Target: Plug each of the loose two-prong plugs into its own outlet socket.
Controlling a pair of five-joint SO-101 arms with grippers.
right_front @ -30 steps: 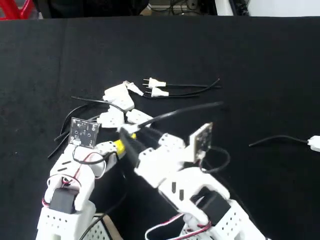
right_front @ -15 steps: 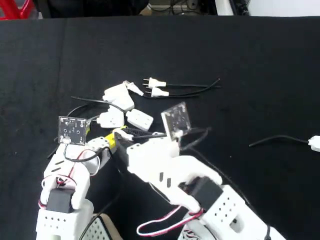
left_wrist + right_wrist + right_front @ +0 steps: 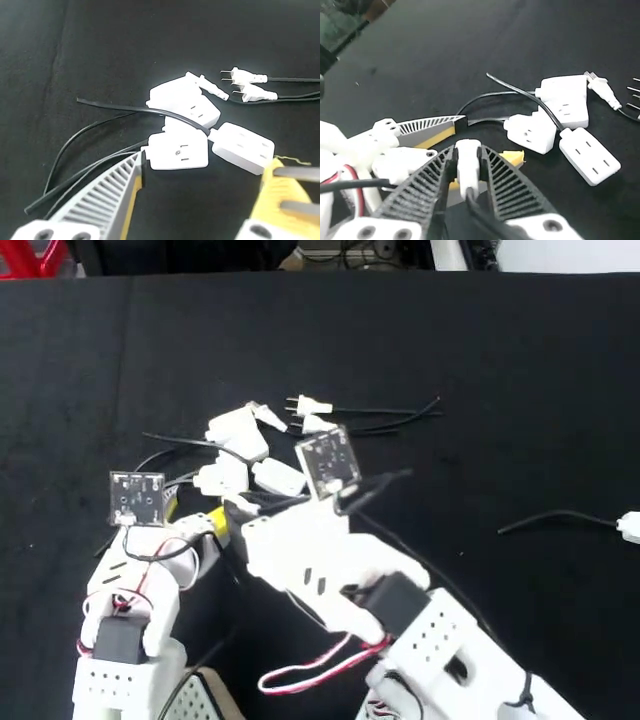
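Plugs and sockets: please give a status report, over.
Right gripper shut on a white plug. Left gripper open, beside the socket blocks. Two loose plugs lie beyond them. Black cord lies across the blocks.

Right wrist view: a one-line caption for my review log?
Right hand shut on a white plug, near three white outlet sockets lying on the black table.

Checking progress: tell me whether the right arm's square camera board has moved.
Yes. The square camera board swung left, ending beside the white rectangular outlet strip.
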